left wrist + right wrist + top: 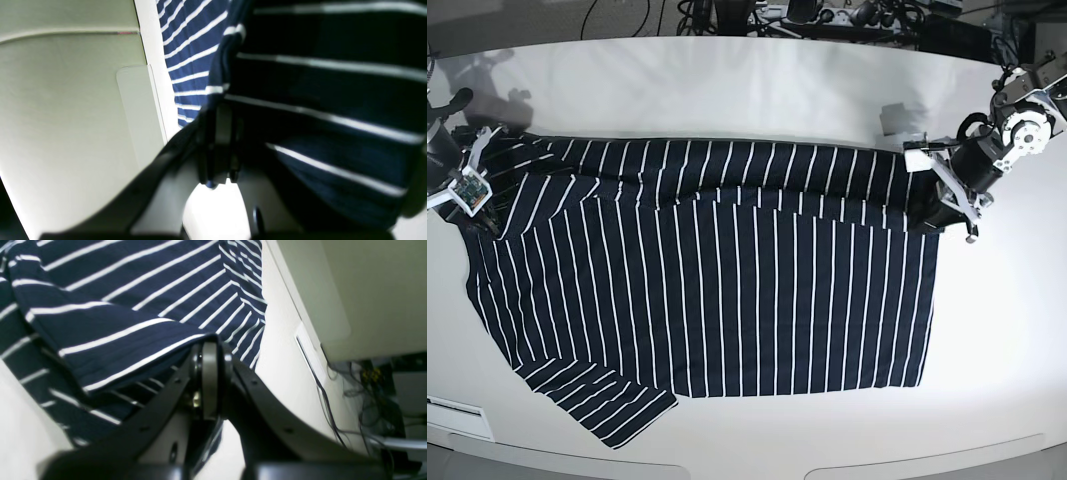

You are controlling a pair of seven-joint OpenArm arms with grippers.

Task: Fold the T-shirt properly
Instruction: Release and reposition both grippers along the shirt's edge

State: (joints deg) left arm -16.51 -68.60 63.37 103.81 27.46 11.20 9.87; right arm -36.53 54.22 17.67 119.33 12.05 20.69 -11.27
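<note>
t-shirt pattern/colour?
The T-shirt is dark navy with thin, evenly spaced white stripes. It shows best in the base view.

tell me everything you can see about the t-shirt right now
The T-shirt is dark navy, soft-looking fabric with thin, evenly spaced white stripes. It lies spread wide on the white table, mostly flat, with one short sleeve sticking out at the near corner. Its far edge is doubled over into a long folded band. Each end of that band is pinched: the left gripper and the right gripper both have their jaws shut on a lifted bit of the cloth, seen in both wrist views.
</note>
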